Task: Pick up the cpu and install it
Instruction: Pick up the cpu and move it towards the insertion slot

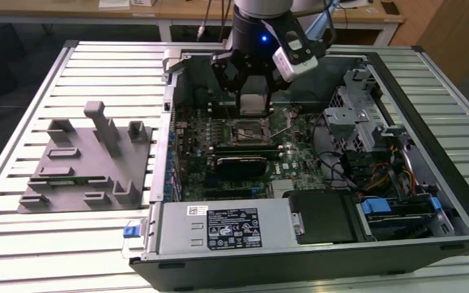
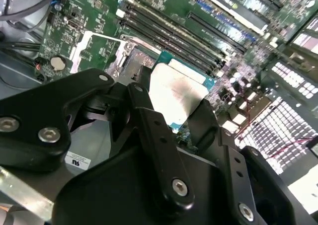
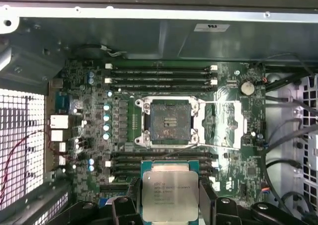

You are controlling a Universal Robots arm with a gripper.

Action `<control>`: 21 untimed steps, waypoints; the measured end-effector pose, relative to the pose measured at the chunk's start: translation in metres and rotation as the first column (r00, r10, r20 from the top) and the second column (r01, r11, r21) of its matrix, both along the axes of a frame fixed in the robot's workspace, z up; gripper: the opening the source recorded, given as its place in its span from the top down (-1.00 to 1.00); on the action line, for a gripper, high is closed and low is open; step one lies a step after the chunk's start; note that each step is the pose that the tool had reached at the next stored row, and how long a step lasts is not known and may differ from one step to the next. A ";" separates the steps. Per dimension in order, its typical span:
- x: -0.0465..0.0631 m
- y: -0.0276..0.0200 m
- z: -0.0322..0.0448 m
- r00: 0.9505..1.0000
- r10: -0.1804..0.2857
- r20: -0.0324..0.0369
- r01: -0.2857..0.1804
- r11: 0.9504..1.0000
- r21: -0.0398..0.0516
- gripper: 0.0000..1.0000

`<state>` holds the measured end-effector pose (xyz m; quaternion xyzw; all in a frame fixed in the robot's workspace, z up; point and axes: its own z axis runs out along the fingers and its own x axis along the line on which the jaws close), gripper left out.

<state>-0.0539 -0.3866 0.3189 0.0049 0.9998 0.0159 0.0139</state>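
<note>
The cpu (image 3: 169, 195) is a small square chip with a silvery top and a thin green rim, and my gripper (image 3: 169, 201) is shut on it, one black finger on each side. The same chip (image 2: 176, 93) shows between the fingers (image 2: 149, 120) in the second wrist view. It hangs above the motherboard, short of the socket (image 3: 169, 121), which lies bare with its metal load plate (image 3: 223, 125) swung open beside it. In the exterior view my gripper (image 1: 253, 111) hovers inside the open computer case just behind the socket (image 1: 249, 129).
A grey tray (image 1: 80, 165) with upright holders lies on the slatted table at the exterior view's left. Case walls (image 1: 165, 134), the power supply (image 1: 222, 226), a drive cage (image 1: 356, 116) and cables (image 1: 389, 177) surround the board. Memory slots (image 3: 161, 76) flank the socket.
</note>
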 end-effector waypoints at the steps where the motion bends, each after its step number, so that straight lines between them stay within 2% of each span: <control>1: 0.000 0.0017 -0.0015 1.000 0.000 0.000 0.000 1.000 0.000 -0.08; 12: 0.000 0.0191 -0.0173 1.000 0.000 -0.001 0.000 1.000 0.000 -0.08; 15: 0.001 0.0221 -0.0227 1.000 0.000 -0.002 0.000 1.000 0.000 -0.08; 21: 0.002 0.0252 -0.0336 1.000 0.000 -0.006 0.000 1.000 0.000 -0.08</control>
